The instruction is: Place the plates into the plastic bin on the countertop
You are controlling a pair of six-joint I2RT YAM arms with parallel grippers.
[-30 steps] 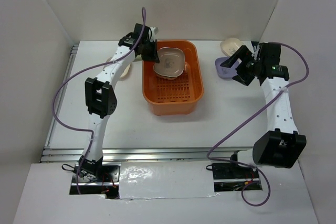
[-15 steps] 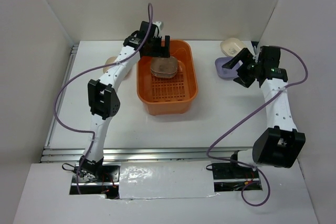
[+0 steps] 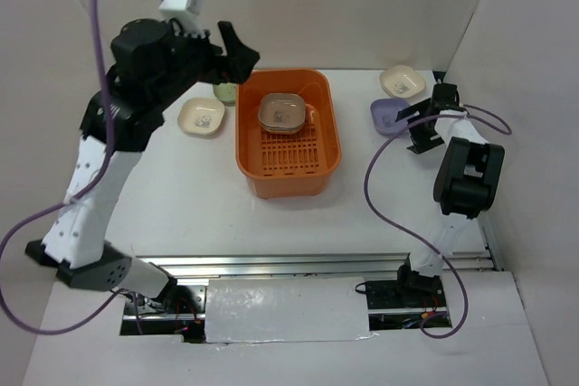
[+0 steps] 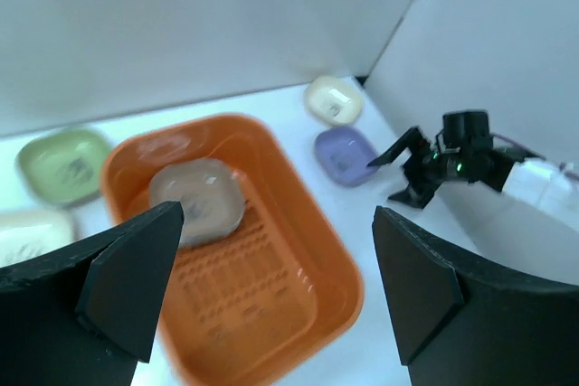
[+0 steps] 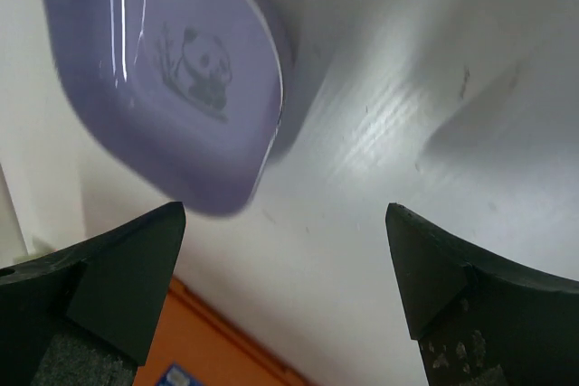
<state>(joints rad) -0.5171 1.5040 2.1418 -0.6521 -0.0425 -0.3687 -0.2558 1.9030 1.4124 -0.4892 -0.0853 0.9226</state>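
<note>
The orange plastic bin (image 3: 298, 167) stands on the white countertop (image 3: 208, 187) with a brown plate (image 3: 282, 113) lying flat at its far end. My left gripper (image 3: 240, 50) is raised high above the bin's far-left corner, open and empty. In the left wrist view the bin (image 4: 271, 314) and brown plate (image 4: 196, 201) lie well below the left gripper (image 4: 276, 212). A purple plate (image 3: 387, 115) sits right of the bin, and my right gripper (image 3: 409, 128) stands open just beside it. The right wrist view shows the purple plate (image 5: 172, 70) ahead of the right gripper (image 5: 285, 214), not between its fingers.
A cream plate (image 3: 202, 117) and a green plate (image 3: 224, 92), partly hidden by the left gripper, lie left of the bin. Another cream plate (image 3: 402, 80) sits at the back right near the wall. White walls enclose three sides; a metal rail (image 3: 271, 264) runs along the front.
The left gripper opened and left the brown plate in the bin, then rose high and drew back. The bin shifted slightly left. The right arm folded down with its gripper beside the purple plate.
</note>
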